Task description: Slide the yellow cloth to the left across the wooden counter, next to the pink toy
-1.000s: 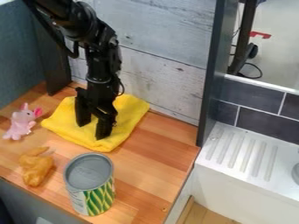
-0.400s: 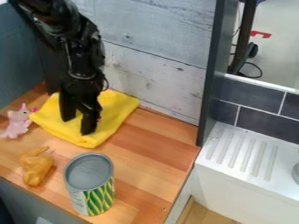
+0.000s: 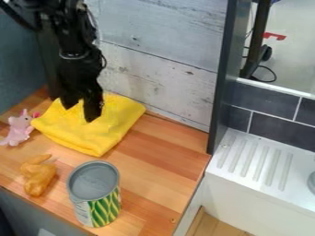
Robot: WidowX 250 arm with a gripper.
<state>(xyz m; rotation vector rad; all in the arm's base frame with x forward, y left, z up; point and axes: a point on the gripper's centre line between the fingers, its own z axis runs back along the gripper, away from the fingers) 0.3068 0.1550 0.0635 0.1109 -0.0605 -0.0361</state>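
Item: I, the black two-finger gripper point(image 3: 80, 114), over the yellow cloth point(image 3: 102, 136), fingers parted, nothing between them; contact with the cloth, cannot tell.
Item: one yellow cloth, folded, on the wooden counter point(image 3: 163, 161).
Item: one pink plush animal point(image 3: 20, 130), just beside the cloth's left corner.
Item: one golden-brown toy point(image 3: 38, 175), in front of the cloth.
Item: one tin can point(image 3: 103, 208), green-and-yellow label, upright, in front of the cloth.
Item: one white ridged drainboard point(image 3: 249, 159), well right of the cloth.

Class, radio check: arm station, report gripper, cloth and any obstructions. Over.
Gripper open, empty, over yellow cloth. Cloth lying on wooden counter. Pink toy close by one corner; can upright, nearer camera.
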